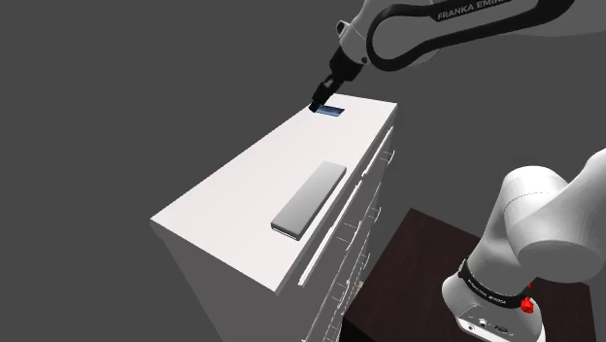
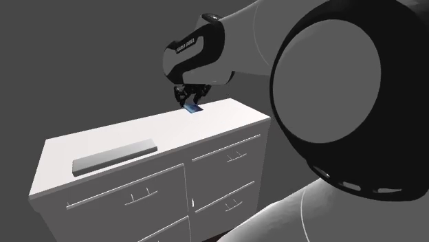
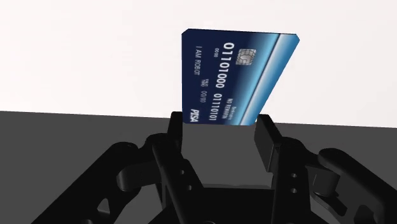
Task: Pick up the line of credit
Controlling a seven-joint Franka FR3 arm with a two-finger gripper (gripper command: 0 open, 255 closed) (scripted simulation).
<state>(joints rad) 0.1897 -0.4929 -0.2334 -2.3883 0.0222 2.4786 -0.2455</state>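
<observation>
Gripper (image 3: 221, 125): your two black fingers are closed on the long edges of the dark-blue plastic bank card (image 3: 235, 70) | card at back edge of white drawer chest (image 1: 233, 194) top, near one end | long axis points straight out from fingers; lift clear of chest.

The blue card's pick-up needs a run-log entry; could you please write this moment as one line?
phase: grasp | gripper: shut on blue card | card: at corner of white dresser top | grey bar: lying apart, mid-top
</observation>
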